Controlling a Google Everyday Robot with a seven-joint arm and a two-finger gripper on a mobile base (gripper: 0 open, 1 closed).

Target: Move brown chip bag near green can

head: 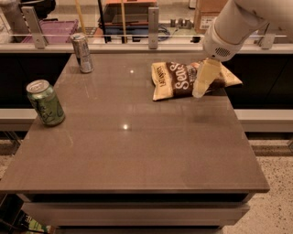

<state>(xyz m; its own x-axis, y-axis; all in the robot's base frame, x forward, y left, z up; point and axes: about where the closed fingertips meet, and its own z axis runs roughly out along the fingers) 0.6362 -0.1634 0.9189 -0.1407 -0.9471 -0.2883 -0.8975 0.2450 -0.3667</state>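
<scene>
1. Over the right part of the brown chip bag (176, 80) hangs the gripper (199, 93), its pale tip pointing down and perhaps touching; I cannot tell whether it is open or closed.
2. That bag lies far right on the table (137, 155), lettered "Sea" in white, with "LATE JULY" on its left end.
3. The green can (46, 103) stands well apart, at the left edge.

Office break area: brown counter (137, 151), glass rail (114, 39), cardboard box (208, 13) beyond; hand (199, 90) at brown chip bag (175, 80).
</scene>
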